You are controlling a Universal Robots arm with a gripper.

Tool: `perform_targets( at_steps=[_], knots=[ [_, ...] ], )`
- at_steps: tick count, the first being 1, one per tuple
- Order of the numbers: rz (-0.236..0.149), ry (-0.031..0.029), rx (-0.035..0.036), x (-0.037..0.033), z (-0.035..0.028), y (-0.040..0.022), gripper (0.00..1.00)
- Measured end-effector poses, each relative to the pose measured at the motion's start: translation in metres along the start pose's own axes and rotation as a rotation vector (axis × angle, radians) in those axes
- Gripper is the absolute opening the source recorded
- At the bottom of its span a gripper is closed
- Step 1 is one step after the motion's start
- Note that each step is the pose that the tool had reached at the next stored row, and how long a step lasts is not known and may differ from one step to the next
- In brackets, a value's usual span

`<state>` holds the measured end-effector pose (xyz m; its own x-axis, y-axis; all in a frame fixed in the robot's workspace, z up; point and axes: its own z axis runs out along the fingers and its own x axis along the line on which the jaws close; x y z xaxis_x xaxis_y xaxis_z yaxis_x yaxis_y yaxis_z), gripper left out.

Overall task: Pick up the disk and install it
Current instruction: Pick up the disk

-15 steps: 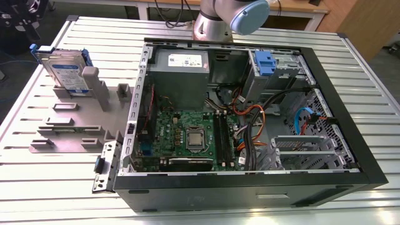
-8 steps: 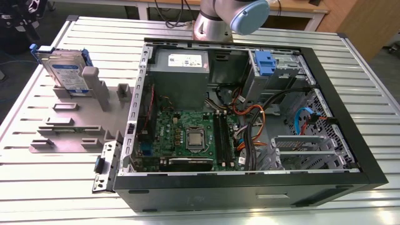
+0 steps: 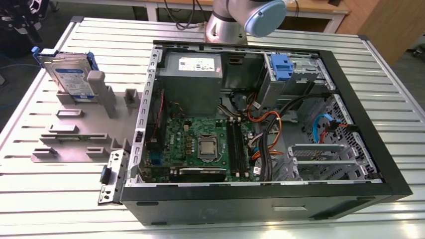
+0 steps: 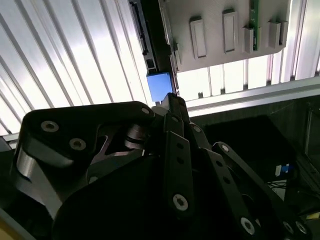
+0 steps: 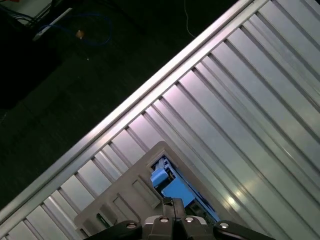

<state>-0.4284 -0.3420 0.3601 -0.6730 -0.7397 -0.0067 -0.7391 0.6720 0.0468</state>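
Disk [image 3: 66,74] stands on edge in grey fixture [image 3: 86,134], exterior view's far left, blue-framed top edge up, w/ gripper [image 5: 172,202] directly above that edge, tips near it but apart, fingers pinched together & holding nothing.

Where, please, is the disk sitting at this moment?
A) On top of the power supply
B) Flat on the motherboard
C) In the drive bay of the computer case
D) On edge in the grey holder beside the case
D: in the exterior view the disk stands on edge in the grey holder on the slatted table, outside the open computer case.
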Motion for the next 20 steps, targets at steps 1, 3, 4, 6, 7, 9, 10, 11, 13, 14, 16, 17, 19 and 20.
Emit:
perform_targets(
  at_steps=[1, 3, 4, 6, 7, 9, 10, 11, 13, 14, 16, 17, 19, 20],
  knots=[
    [-0.009, 0.0002, 0.0002, 0.0, 0.0001, 0.0, 0.11],
    [-0.021, 0.0005, 0.0004, 0.0, 0.0002, 0.0, 0.11],
    [-0.025, 0.0006, 0.0005, 0.0, 0.0002, 0.0, 0.11],
    [-0.033, 0.0007, 0.0009, 0.0, 0.0004, 0.0, 0.11],
    [-0.036, 0.0003, 0.0014, 0.0, 0.0006, 0.0, 0.11],
    [-0.046, -0.0003, 0.0025, 0.0, 0.0009, 0.0, 0.11],
    [-0.051, -0.0005, 0.003, 0.0, 0.0011, -0.0001, 0.11],
    [-0.055, -0.0003, 0.0032, 0.0, 0.0011, -0.0001, 0.11],
    [-0.058, -0.0002, 0.0032, 0.0, 0.0012, -0.0001, 0.11],
    [-0.061, -0.0003, 0.0035, 0.0, 0.0012, -0.0001, 0.11],
    [-0.065, -0.0004, 0.0038, 0.0, 0.0012, -0.0001, 0.11],
    [-0.065, -0.0005, 0.0038, 0.0, 0.0012, 0.0, 0.11],
    [-0.066, -0.0005, 0.0038, 0.0, 0.0012, -0.0001, 0.11],
    [-0.066, -0.0005, 0.0039, 0.0, 0.0012, -0.0001, 0.11]
  ],
)
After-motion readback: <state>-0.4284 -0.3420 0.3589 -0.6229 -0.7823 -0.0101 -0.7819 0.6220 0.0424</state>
